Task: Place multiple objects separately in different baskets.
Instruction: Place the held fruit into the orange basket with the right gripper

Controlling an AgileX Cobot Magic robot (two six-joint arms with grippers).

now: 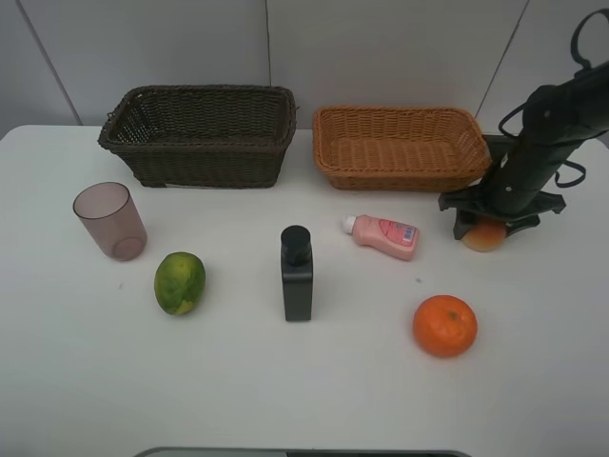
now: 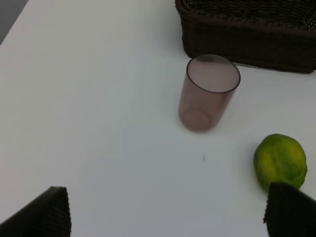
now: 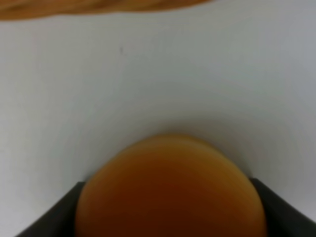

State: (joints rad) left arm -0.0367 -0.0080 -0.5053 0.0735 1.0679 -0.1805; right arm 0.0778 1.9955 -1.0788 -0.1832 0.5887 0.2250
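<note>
My right gripper (image 1: 487,227) is at the right of the table, just right of the light tan basket (image 1: 400,174), with its jaws against both sides of the reddish-yellow peach (image 1: 485,236). The peach (image 3: 170,192) fills the right wrist view between the fingers (image 3: 54,217). My left gripper (image 2: 168,217) is open and empty, out of the high view, near the mauve cup (image 2: 207,94) and green-yellow fruit (image 2: 280,160). The cup (image 1: 110,221), green fruit (image 1: 180,282), black bottle (image 1: 297,274), pink bottle (image 1: 383,235) and orange (image 1: 444,325) lie on the table. The dark brown basket (image 1: 205,162) stands at the back left, empty.
The white table (image 1: 304,381) ends at a grey wall behind the baskets. The dark basket's corner (image 2: 247,44) shows in the left wrist view beyond the cup. The tan basket's edge (image 3: 74,7) shows in the right wrist view beyond the peach.
</note>
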